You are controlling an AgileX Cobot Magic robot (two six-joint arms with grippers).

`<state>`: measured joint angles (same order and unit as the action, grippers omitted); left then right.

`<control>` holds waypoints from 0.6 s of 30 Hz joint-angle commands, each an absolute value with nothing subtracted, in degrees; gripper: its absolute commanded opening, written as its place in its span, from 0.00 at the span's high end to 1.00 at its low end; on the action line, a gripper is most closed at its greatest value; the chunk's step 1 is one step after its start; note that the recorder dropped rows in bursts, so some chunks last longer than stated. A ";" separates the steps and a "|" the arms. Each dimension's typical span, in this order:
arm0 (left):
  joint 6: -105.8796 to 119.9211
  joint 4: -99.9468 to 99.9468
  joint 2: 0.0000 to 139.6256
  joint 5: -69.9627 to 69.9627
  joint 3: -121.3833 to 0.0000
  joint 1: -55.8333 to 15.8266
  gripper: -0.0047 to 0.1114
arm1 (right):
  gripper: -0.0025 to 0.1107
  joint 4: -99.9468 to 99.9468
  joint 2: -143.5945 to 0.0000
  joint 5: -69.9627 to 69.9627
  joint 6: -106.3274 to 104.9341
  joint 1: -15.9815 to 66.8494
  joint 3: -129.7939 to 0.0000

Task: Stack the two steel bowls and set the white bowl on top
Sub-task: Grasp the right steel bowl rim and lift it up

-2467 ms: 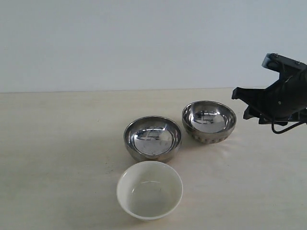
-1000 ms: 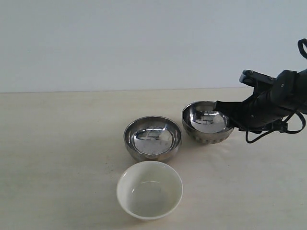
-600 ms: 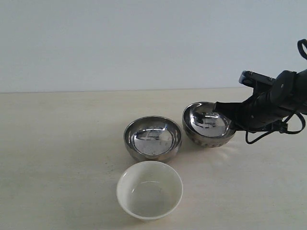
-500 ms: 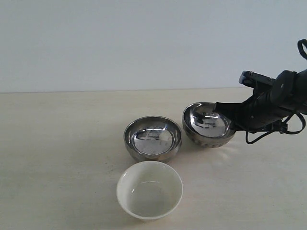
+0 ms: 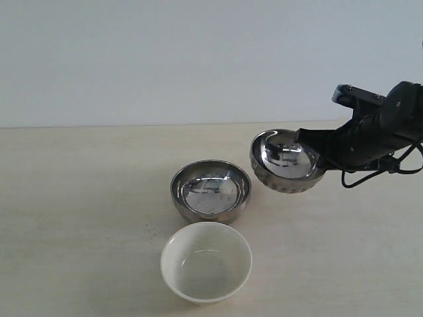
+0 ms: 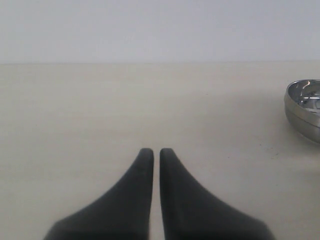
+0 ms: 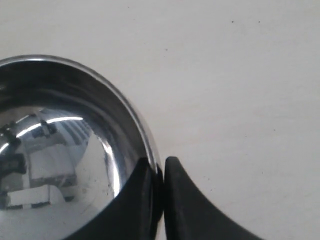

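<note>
My right gripper (image 5: 316,155) (image 7: 160,162) is shut on the rim of the ribbed steel bowl (image 5: 285,162) (image 7: 60,150), one finger inside and one outside. That bowl hangs tilted just above the table, right of centre. The smooth steel bowl (image 5: 211,190) (image 6: 305,107) rests on the table to its left. Nearest the front, the white bowl (image 5: 206,261) sits upright with nothing in it. My left gripper (image 6: 152,152) is shut on nothing, high over bare table; it does not show in the exterior view.
A pale cream table (image 5: 79,218) runs to a plain light wall behind. The black right arm (image 5: 383,129) and its cable reach in from the right edge. Bare table lies left of the bowls.
The right gripper came in from the right, closed on the ribbed bowl's rim and raised it, tilted, off the table. The other two bowls stayed put.
</note>
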<state>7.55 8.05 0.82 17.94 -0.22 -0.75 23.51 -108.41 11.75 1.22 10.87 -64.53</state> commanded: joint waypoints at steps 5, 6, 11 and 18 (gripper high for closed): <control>7.02 8.53 0.40 17.83 0.00 -0.56 0.93 | 0.98 23.62 -100.69 17.80 0.95 10.95 -64.85; 7.02 8.53 0.40 17.83 0.00 -0.56 0.93 | 0.98 23.49 -99.94 18.35 0.95 10.95 -64.85; 7.02 8.53 0.40 17.83 0.00 -0.56 0.93 | 0.98 23.49 -95.76 20.72 0.95 10.95 -64.85; 7.02 8.53 0.40 17.83 0.00 -0.56 0.93 | 0.98 23.40 -92.98 24.78 -0.51 10.95 -65.22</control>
